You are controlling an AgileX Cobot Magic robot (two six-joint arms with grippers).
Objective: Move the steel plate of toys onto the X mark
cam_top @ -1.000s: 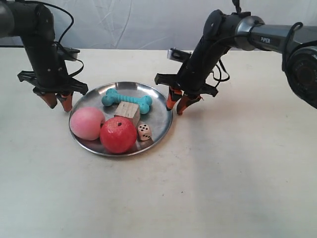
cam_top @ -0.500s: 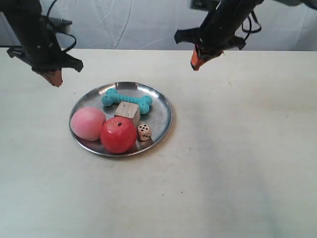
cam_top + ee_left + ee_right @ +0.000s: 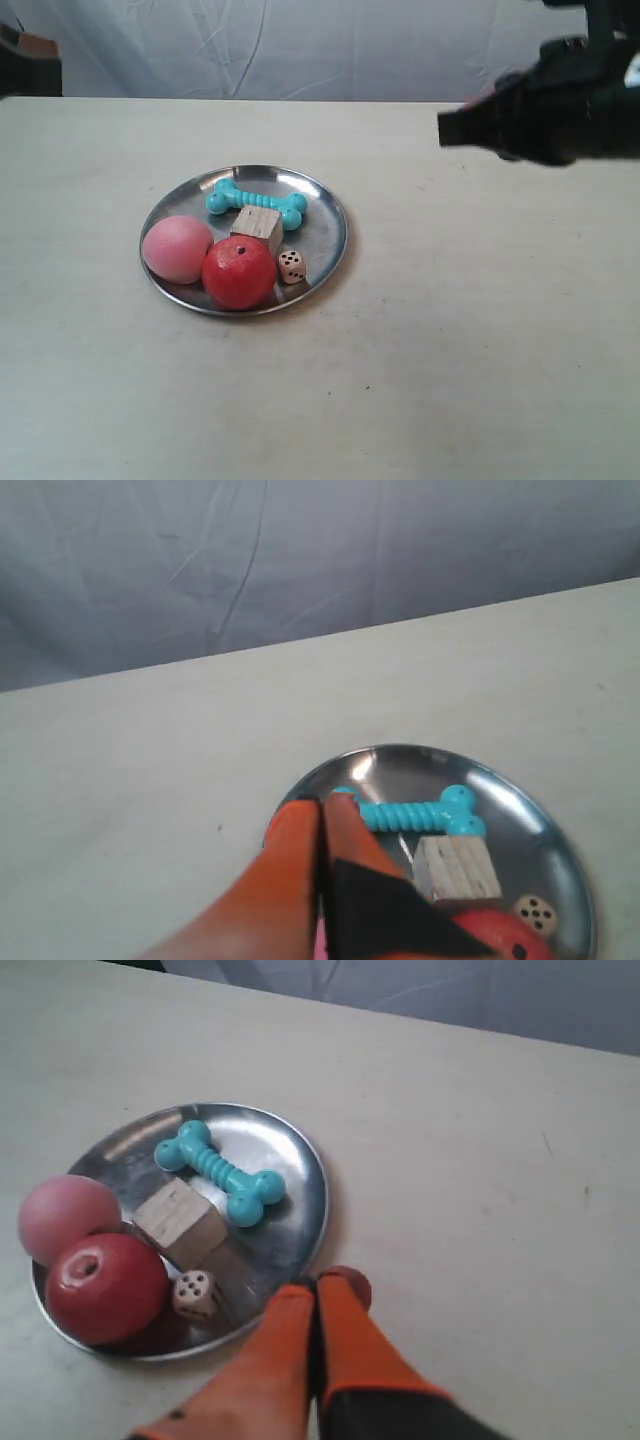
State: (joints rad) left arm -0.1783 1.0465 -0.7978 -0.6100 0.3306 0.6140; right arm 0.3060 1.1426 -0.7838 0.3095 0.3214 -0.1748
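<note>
The steel plate (image 3: 325,225) lies on the pale table left of centre. It holds a turquoise bone (image 3: 257,202), a wooden cube (image 3: 257,222), a pink ball (image 3: 177,248), a red ball (image 3: 239,272) and a die (image 3: 291,266). My left gripper (image 3: 322,802) is shut and empty, raised high, well left of the plate. On the opposite side my right gripper (image 3: 318,1282) is also shut and empty, lifted high and well clear of the plate. No X mark shows in any view.
A blurred dark arm (image 3: 550,110) hangs high at the exterior view's right. The other arm (image 3: 25,60) just shows at the top left edge. A wrinkled grey cloth (image 3: 300,45) backs the table's far edge.
Both arms have lifted away from the two sides of the plate and drawn up and outward, fingers shut. The plate and toys have not moved.
</note>
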